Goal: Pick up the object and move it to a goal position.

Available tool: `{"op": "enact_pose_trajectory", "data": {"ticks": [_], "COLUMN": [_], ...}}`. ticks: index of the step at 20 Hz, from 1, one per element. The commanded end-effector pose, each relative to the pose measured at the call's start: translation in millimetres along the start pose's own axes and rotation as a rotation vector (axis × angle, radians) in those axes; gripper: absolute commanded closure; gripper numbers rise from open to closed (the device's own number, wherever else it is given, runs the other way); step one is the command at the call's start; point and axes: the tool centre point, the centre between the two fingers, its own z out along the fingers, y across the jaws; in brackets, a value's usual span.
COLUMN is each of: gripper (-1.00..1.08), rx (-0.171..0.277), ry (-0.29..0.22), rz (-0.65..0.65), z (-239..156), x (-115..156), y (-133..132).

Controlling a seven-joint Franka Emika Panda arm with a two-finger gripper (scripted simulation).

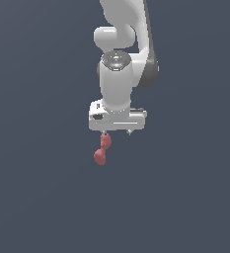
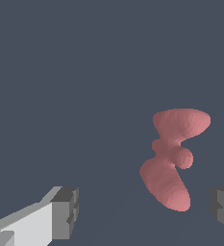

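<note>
The object (image 1: 102, 150) is a small matte red blob of two rounded lobes lying on the dark ground. In the exterior view it shows just under the white gripper (image 1: 117, 133), below the finger on that view's left. The wrist view shows the object (image 2: 167, 180) between the two grey fingertips, nearer one of them and touching neither. The gripper (image 2: 144, 211) is open wide and holds nothing.
A plain dark blue-grey ground (image 1: 42, 197) fills both views. The arm's white links (image 1: 117, 79) rise from the hand toward the top of the exterior view. No other object shows.
</note>
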Motion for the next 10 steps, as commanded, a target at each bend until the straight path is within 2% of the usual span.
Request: {"op": "enact_pose_trajectory", "data": {"ticks": [1,6,10], "gripper": [-0.92,-0.92,-0.92], "rx": [-0.003,-0.013,-0.019], "ry": [-0.003,-0.009,-0.011], "rz": [0.050,0.170,0.227], "z": [8,27,36], "x": [2,4,5], "y": [13,44,59]}}
